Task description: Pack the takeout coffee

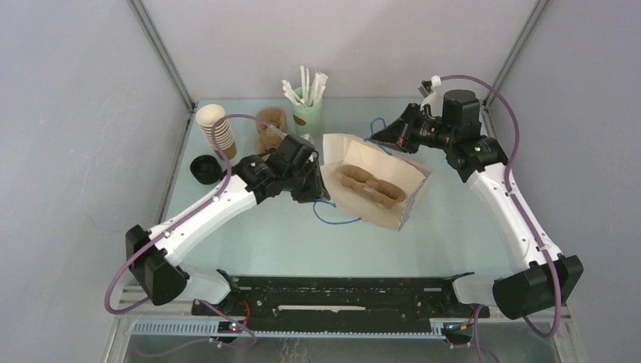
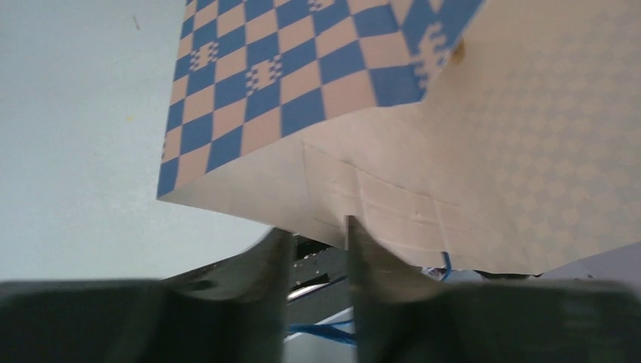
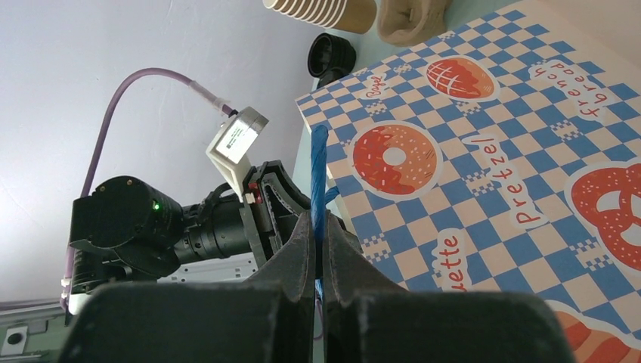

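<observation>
Honestly, the odd bit first: I can't find a lidded cup in any of the three views, so I can't tell where the takeout coffee sits. It might be behind the left arm, or it might be out of shot.

Nearest in, the left gripper (image 2: 317,227) is right at the near-left edge of the paper bag (image 2: 453,144). Its jaws are part-way apart with a clear gap, and I can't see anything pinched between them. The bag's near blue handle (image 1: 336,217) loops out over the table (image 1: 249,234) just below it. The bag's mouth faces up, with its long side running far-left to near-right. A brown pulp tray (image 1: 370,185) lies inside along that same line. At the far rim the right gripper (image 3: 319,227) is clamped tight on the other blue handle (image 3: 319,166), holding that side up.

My guess is the bag's being held open, so any cup has to come down from above into the tray. The left arm is the free one and the closer one to the supplies on the far left. Those are a black lid (image 1: 204,168), a stack of lidless cups (image 1: 215,128), a spare tray (image 1: 268,128) and, furthest back, a green cup of wrapped sticks (image 1: 306,102). The left forearm crosses between the bag and that lot, and the near handle could snag.
</observation>
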Action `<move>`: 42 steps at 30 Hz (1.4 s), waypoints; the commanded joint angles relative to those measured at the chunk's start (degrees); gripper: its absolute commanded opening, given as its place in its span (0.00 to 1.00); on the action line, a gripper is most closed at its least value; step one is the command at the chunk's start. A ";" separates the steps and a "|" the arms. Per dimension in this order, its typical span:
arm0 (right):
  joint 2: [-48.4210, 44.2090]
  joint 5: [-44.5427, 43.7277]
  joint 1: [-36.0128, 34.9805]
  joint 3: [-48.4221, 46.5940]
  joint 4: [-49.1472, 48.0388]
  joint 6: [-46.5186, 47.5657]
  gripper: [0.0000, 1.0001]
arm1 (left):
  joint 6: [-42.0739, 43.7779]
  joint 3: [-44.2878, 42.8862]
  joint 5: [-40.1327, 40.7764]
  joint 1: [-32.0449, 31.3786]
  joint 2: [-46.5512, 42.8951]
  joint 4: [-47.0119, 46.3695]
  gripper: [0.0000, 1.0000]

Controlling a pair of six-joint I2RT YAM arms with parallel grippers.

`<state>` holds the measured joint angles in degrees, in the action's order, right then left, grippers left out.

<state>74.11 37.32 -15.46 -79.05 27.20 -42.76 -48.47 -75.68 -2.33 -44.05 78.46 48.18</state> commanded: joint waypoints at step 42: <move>-10.01 -3.06 0.44 5.86 6.89 1.15 0.00 | 9.84 -27.49 -5.60 6.36 7.53 25.51 0.00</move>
<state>64.42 31.62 -16.51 -74.56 36.93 -39.11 -38.54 -104.97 -5.21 -39.09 88.92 76.40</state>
